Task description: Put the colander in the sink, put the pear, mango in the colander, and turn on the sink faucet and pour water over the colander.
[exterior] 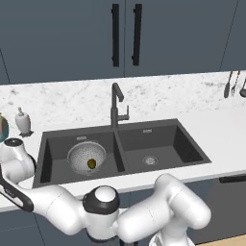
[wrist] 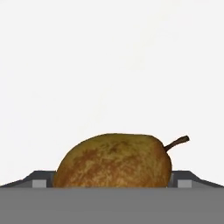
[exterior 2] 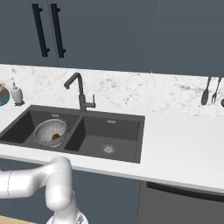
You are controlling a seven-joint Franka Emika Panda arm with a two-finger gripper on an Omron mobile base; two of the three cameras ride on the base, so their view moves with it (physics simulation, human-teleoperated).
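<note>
- Gripper (wrist: 112,183) open wide, pear (wrist: 113,161) lying between its fingertips (wrist: 40,183).
- Close evenly on the pear's middle, clear of the stem.

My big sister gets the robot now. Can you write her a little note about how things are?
Pincer: open, its tips either side of the pear, which lies on a white surface; not gripped yet.
Colander: in the left basin of the sink, with one yellowish fruit inside, likely the mango.
Faucet: behind the divider, no water running.
Done: colander placed, one fruit in.
Left: grip pear, drop it in colander, turn faucet on over it.
</note>
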